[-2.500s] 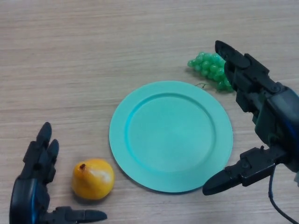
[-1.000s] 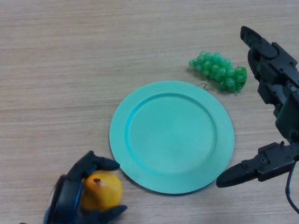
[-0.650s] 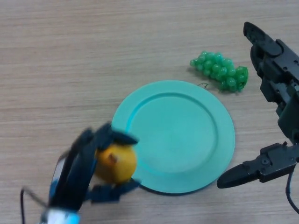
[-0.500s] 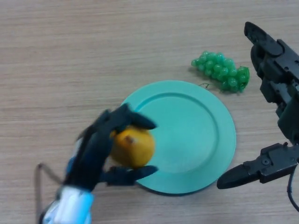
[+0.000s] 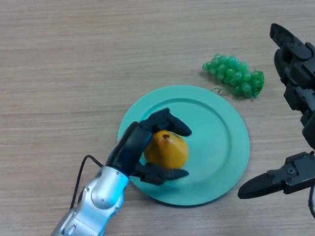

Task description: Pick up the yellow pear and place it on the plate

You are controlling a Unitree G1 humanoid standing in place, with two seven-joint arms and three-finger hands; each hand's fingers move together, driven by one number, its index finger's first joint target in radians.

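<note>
Left hand (image 5: 134, 150): fingers and thumb curled round the pear, over the plate's left half.
Pear (image 5: 167, 149): yellow, stem end up, held in the left hand above or on the plate; contact with the plate cannot be told.
Plate (image 5: 216, 142): teal, round, on the wooden surface (image 5: 74, 64).
Grapes (image 5: 235, 77): green bunch, just beyond the plate's upper right rim.
Right hand (image 5: 295, 88): at the right edge, fingers straight and spread wide, holding nothing.
</note>
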